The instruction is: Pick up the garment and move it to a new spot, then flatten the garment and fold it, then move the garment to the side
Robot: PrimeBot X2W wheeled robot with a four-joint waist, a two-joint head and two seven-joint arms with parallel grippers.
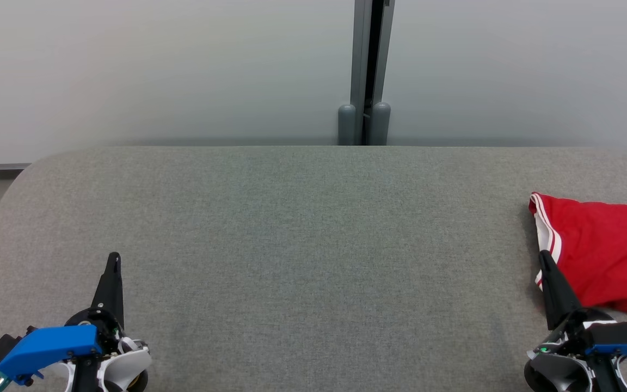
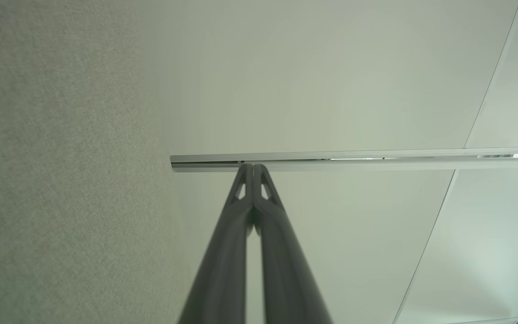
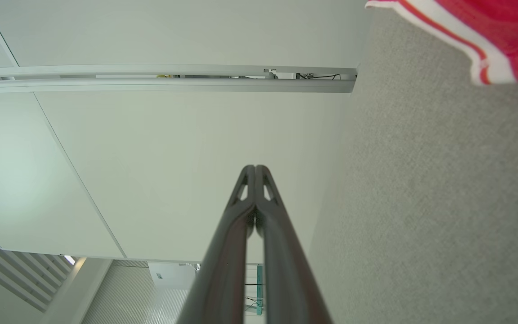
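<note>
The right hand [image 1: 545, 260] is sitting low at the near right of the grey bench [image 1: 302, 245], its two dark fingers pressed together tip to tip and gripping nothing. Just past those fingers, on their outer side, the red garment [image 1: 607, 250] is lying in a loose heap. Its white-striped hem is running near to far, roughly alongside the fingers. From the head view the fingers are overlapping that hem, but from the right wrist view the stripe is lying off to one side of the tips with bare fabric between, so I am judging it close but not touching. The rest of the garment is trailing off past the right edge of the head view, so I cannot tell its full length.

Across the bench, the left hand [image 1: 114, 257] is resting at the near left, likewise closed and empty, well apart from the cloth. The right arm is plainly the nearer one. To my eye it is needing to open, swing a little outward, tilt down and lower onto the hem.
</note>
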